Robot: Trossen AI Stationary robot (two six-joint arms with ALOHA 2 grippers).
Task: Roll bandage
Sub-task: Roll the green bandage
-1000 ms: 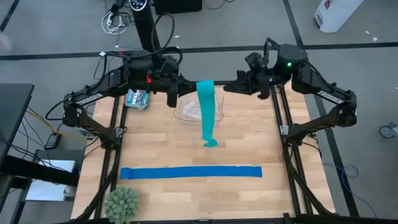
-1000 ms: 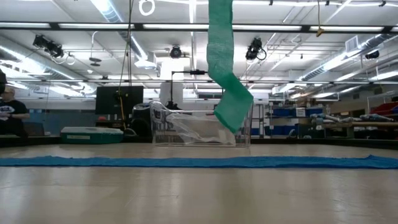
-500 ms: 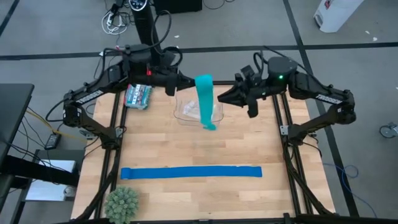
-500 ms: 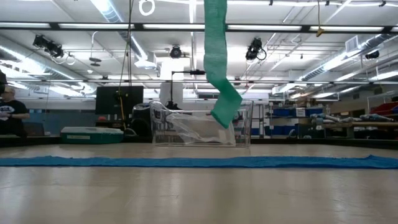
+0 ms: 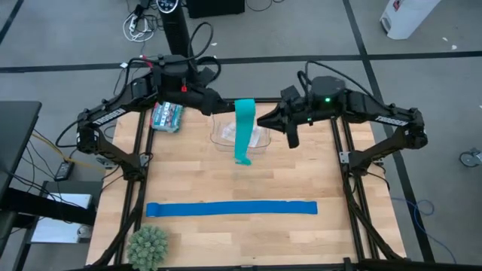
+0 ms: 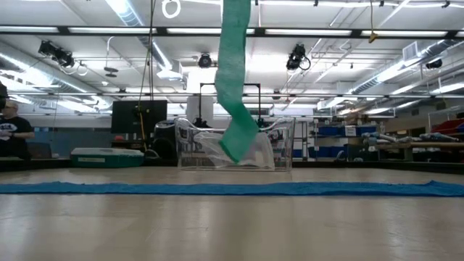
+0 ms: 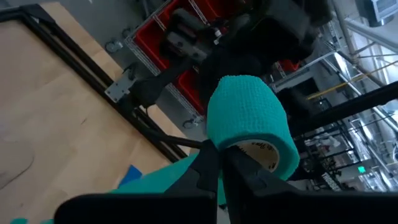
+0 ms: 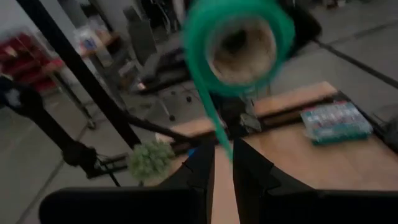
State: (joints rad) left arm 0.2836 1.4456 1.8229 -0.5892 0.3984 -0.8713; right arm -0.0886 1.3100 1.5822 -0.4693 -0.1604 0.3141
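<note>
The teal bandage hangs high over the far middle of the table. Its rolled part point(image 7: 247, 115) is a small roll on a pale core point(image 8: 239, 43). The loose strip point(image 5: 242, 132) drops from the roll in front of the clear container, and its lower end point(image 6: 235, 148) hangs free. My left gripper point(image 5: 224, 108) comes at the roll from the table's left and is shut on it. My right gripper point(image 5: 261, 120) comes from the right and is part open at the strip just below the roll. My left gripper pinches the rim of the roll point(image 7: 222, 144) at the end that faces it. It reaches in about level from the table's left. Whether one finger is inside the core cannot be told. The roll is held high, clear of the table. My right gripper has its two fingers part open at the loose strip point(image 8: 219, 134) just below the roll, by the edge that faces it. It comes about level from the table's right. The strip hangs slack below the roll.
A clear plastic container point(image 5: 260, 139) stands under the bandage at the far middle. A teal-patterned pack point(image 5: 166, 118) lies at the far left. A long blue strip point(image 5: 231, 208) lies flat across the near half, a green spiky ball point(image 5: 147, 245) sits near left. A person point(image 6: 11, 130) stands beyond the table.
My right gripper has moved toward the table's left and near side, sinking a little, and both wrists have rolled. The roll has stayed about where it was. The hanging strip has swung toward the left, and its loose length looks shorter from above.
</note>
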